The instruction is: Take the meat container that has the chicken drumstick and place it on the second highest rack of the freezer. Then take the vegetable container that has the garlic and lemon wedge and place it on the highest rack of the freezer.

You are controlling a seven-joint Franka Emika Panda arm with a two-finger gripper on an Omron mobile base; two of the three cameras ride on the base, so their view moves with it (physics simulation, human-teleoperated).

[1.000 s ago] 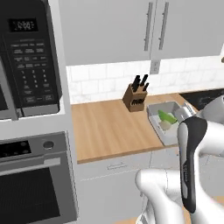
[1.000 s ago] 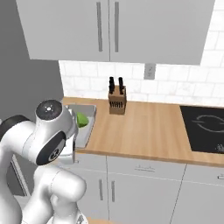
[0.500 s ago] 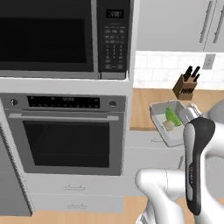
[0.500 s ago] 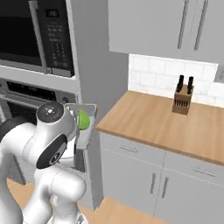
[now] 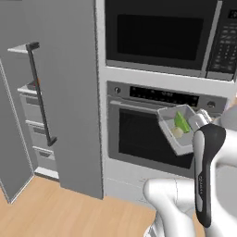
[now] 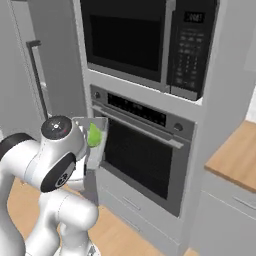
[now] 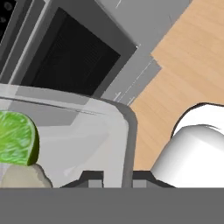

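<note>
My gripper (image 7: pixel 118 178) is shut on the right rim of the vegetable container (image 7: pixel 87 135), a pale grey tray. In it lie the green lemon wedge (image 7: pixel 15 138) and the off-white garlic (image 7: pixel 19 177). In the left base view the vegetable container (image 5: pixel 172 134) hangs tilted in front of the oven door, with the lemon wedge (image 5: pixel 181 121) and the garlic (image 5: pixel 177 132) inside. The freezer (image 5: pixel 69 92) stands open at the far left, its dark bar handle (image 5: pixel 41 92) facing me. The highest rack (image 5: pixel 23 48) and the second highest rack (image 5: pixel 27 89) peek out behind the handle. A small orange bit, the chicken drumstick (image 5: pixel 36 82), shows on the second highest rack.
A wall oven (image 5: pixel 152 139) with a dark window is straight ahead, with a microwave (image 5: pixel 157 34) above it. The open freezer door (image 5: pixel 14 139) juts out at the left. The wooden floor (image 5: pixel 55 213) lies below. A wooden counter (image 6: pixel 235 150) starts at the right.
Both base views have swung left, from the counter and knife block past the oven to the freezer: the base has moved. The vegetable container stays in the gripper.
</note>
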